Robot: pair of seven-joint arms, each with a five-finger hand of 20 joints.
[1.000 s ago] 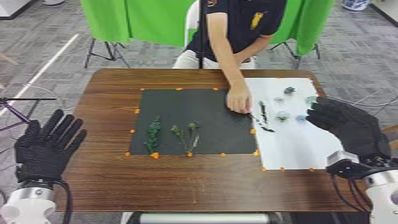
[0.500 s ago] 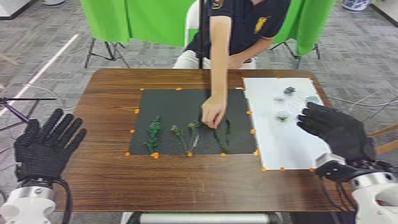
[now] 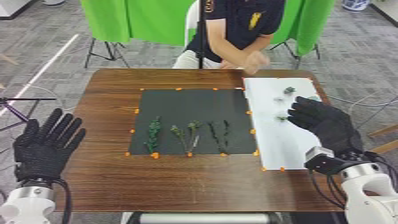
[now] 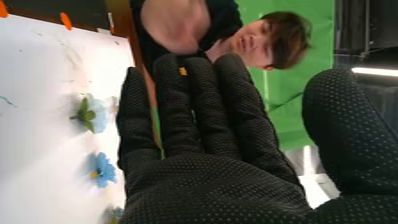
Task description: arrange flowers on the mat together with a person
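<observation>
At the white sheet's [image 3: 269, 137] right side, right hand [image 3: 330, 127]: fingers straight, nearly together, thumb apart. Blue flowers [image 4: 105, 171] near it on sheet. Green sprigs [image 3: 153, 135] rowed on black mat [image 3: 182, 106]. Left hand [image 3: 42, 157], fingers spread, left of mat.

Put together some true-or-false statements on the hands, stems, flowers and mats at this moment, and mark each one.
1. Green stems lie on the dark mat. True.
2. The left hand and the right hand are both open. True.
3. The right hand is over the dark mat. False: it is over the white mat.
4. A blue flower lies on the white mat. True.
5. The person's hands are setting a stem on the dark mat. False: they are by the table's far edge, off the mat.
</observation>
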